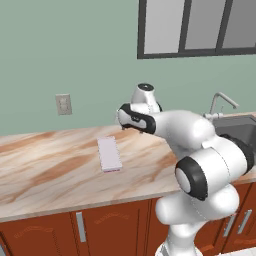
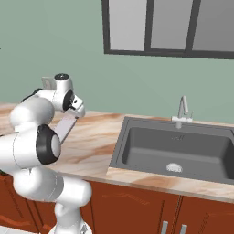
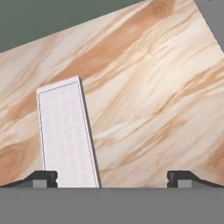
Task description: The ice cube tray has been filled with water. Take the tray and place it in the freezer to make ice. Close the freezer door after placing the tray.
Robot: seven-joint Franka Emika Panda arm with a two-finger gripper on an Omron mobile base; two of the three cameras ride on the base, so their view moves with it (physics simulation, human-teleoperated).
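Matt pale plastic ice cube tray (image 3: 65, 135) on a smooth, marble-veined counter (image 3: 148, 100); dark matt sink (image 2: 176, 151).

The counter (image 1: 50, 165) is a marbled top in cream with tan-brown veins, running along the green wall above reddish-brown cabinet doors. The tray (image 1: 109, 154) lies flat on it, a pale lavender-white rectangle with a pinkish rim, its long side running from the front edge toward the wall. In the hand view the tray (image 3: 65, 135) shows a fine grid of cells. A dark sink (image 2: 178, 153) is set into the counter (image 2: 91, 141) well to the tray's right.
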